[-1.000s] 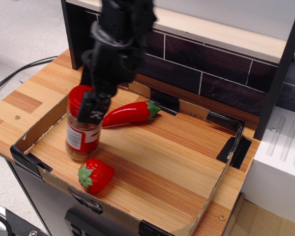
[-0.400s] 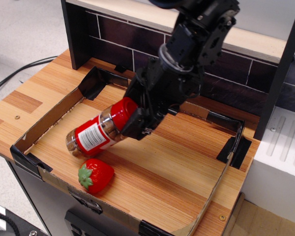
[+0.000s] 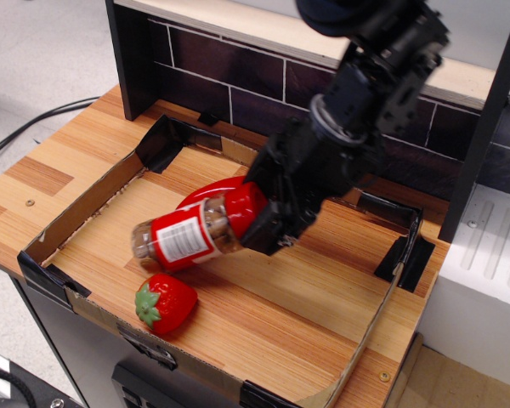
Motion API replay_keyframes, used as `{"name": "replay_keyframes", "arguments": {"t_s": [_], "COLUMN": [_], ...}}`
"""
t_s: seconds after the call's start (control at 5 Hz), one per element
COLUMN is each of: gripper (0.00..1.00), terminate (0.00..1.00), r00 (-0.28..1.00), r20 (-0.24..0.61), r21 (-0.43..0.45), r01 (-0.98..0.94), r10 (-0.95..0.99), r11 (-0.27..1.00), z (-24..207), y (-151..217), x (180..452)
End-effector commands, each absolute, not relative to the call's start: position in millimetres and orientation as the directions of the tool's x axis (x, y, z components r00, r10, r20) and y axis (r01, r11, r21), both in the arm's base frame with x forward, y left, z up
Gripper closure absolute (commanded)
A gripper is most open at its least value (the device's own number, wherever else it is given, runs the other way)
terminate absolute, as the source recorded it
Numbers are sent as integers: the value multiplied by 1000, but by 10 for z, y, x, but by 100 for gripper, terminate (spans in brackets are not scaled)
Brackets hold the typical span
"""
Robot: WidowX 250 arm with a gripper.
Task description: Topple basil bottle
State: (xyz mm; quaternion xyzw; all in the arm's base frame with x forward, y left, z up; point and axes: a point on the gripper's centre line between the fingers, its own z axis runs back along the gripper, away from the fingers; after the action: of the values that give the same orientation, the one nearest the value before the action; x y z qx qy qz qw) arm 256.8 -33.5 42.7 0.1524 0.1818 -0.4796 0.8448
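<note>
The basil bottle (image 3: 191, 238) lies tipped, base toward eight o'clock beside the strawberry (image 3: 165, 304). The claw (image 3: 268, 223) grasps its red cap; best to lower it flat, then release gently.

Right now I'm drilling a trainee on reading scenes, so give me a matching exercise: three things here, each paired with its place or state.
Things:
1. bottle
2. strawberry
3. tool

Places or states:
A. near the tray's front edge
B. at the bottle's red cap
C. tipped on its side

Pairs: 1-C, 2-A, 3-B
</note>
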Motion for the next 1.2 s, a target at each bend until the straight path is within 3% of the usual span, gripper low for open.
{"name": "replay_keyframes", "arguments": {"t_s": [0.0,0.2,0.4,0.6,1.0], "gripper": [100,100,100,0,0], "terminate": [0,0,0,0,0], "r00": [438,432,502,505,500], "r20": [-385,-352,-199,-50,78], "r21": [100,76,110,116,70], "r01": [895,897,865,860,860], "r10": [-813,-830,-842,-861,-863], "r11": [435,435,489,498,505], "z": [427,337,240,240,348], "y": [-612,-800,-952,-958,-938], "x": [2746,2767,2795,2762,2771]}}
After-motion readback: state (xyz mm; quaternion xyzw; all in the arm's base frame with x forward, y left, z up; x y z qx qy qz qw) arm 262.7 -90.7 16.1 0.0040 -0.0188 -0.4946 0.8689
